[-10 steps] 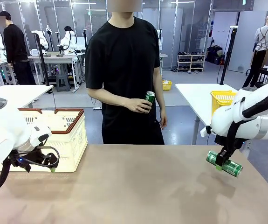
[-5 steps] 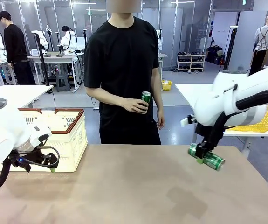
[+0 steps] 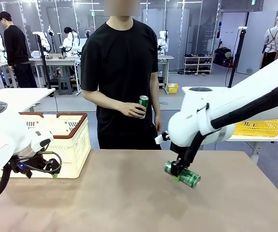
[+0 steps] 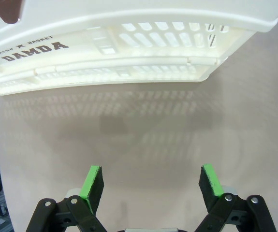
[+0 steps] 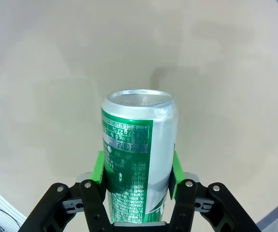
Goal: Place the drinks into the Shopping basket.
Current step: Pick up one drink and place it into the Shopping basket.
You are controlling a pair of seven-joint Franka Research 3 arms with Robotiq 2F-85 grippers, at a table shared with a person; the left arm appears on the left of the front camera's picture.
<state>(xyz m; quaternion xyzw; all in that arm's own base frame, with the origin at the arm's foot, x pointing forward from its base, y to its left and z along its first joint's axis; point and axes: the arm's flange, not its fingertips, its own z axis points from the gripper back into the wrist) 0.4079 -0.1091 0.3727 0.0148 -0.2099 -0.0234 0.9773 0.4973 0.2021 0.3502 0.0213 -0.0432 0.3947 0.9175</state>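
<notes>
- Cream-white Shopping basket at the worktop's left end, just beyond left claw; spread wide, gripping nothing, unmoved.
- Mid-scene, second green can upright in person's hand.
- Clamped tight by right claw: green can, lying sideways above worktop; carried leftward from the right edge within the last second, well apart from basket.

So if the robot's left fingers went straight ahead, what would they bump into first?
Probably the bare table, just short of the Shopping basket, though depth is hard to judge. The left fingers stand open.
</notes>
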